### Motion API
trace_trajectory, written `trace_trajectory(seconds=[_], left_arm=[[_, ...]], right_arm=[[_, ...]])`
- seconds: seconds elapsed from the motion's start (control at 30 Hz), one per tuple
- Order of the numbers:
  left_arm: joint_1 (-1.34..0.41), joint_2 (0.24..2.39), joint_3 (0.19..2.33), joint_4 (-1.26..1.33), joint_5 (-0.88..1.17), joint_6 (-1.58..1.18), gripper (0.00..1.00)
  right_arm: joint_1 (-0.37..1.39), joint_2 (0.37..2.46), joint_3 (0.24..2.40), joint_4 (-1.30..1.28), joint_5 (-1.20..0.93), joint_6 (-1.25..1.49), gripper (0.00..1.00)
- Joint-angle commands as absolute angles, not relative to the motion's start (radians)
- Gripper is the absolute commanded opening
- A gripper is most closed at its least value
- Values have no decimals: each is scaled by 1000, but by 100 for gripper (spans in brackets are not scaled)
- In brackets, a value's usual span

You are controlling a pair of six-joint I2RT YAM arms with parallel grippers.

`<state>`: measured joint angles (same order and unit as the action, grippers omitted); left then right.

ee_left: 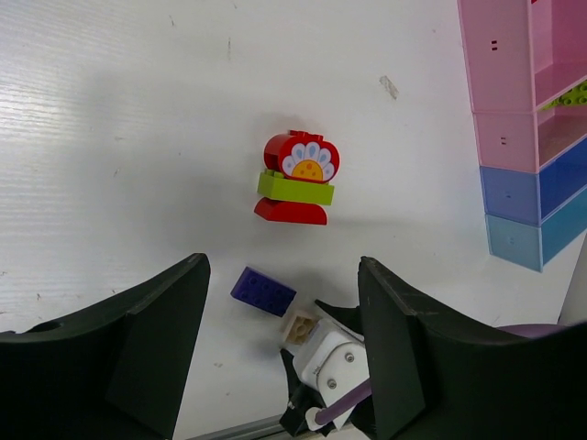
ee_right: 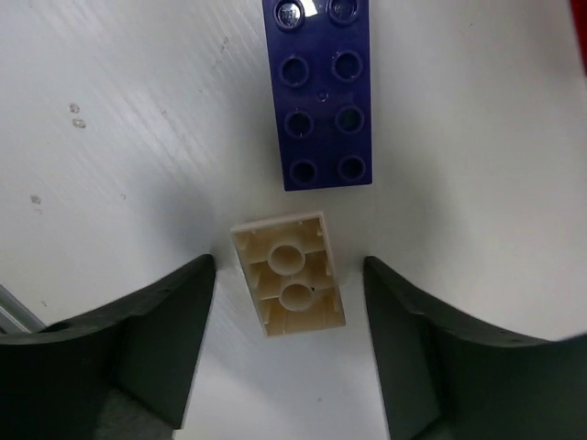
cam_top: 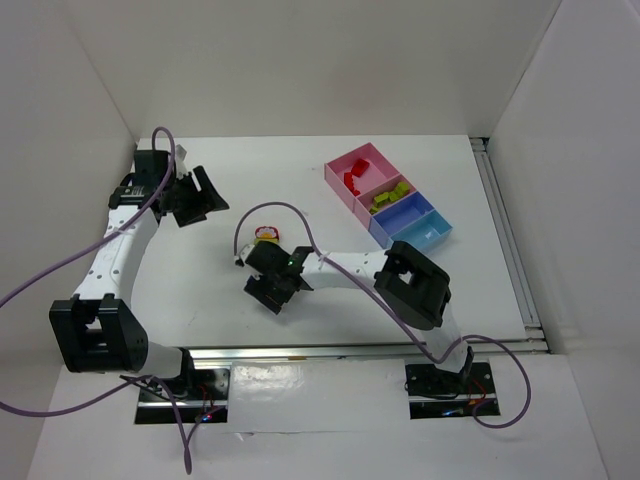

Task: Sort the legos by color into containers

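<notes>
Right gripper open around a beige brick, purple brick very close by

The right gripper is open, with the beige brick between its two sides. The brick lies upside down on the tabletop in the lower middle of the wrist view. The purple brick lies just above it, very close. The beige brick sits a bit crooked, so a squeeze might twist it, pop it out, or bump the purple brick. The left gripper is open and holds nothing. The red and green flower stack in the middle of its view is two colors stuck together, so it could end up in a wrong box. The containers stand at the right edge, well apart.
</notes>
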<state>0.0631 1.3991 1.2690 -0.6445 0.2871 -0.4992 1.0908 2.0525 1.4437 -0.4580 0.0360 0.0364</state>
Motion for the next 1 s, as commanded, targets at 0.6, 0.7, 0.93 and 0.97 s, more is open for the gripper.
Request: trace_trajectory(seconds=[0.6,0.7,0.93,0.97], left_arm=[[49,1403,1287,-637,301,-500,76],[49,1404,1310,-637,301,-500,76],[31,1434,1319,-637,282,-518,75],[31,1434,1330,-637,282,-518,75]], right_arm=[[1097,1927,1331,-416,166,116,38],[1097,1875,1313,-425,193,126,38],[1022,1757,1284,-471,233,144,36],[1006,1741,1284,-471,244,144,36]])
